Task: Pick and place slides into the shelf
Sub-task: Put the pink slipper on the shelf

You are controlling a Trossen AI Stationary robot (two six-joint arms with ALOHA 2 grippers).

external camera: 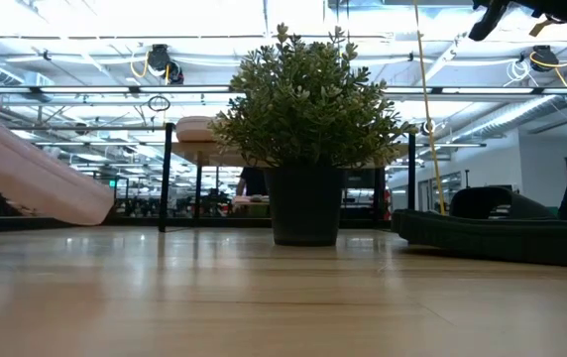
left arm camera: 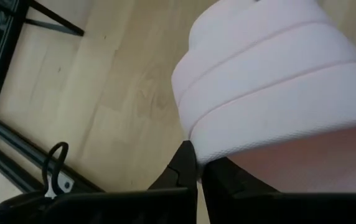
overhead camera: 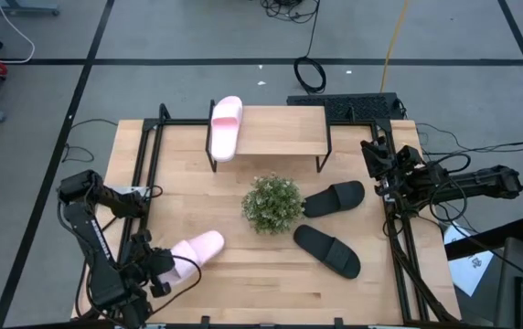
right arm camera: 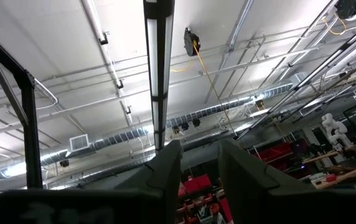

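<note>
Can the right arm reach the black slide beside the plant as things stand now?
Probably yes. The right gripper waits at the table's right edge, holding nothing, and the nearer black slide lies on bare table just beside it. The plant stands on its far side, out of the way.

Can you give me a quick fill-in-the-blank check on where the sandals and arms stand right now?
1. The left end effector is shut on a ____ sandal at the table's front left.
2. The other pink sandal already lies on the ____.
3. The two black sandals lie on the table beside the ____.
4. The right end effector holds ____.

Missing words: pink; shelf; plant; nothing
</note>
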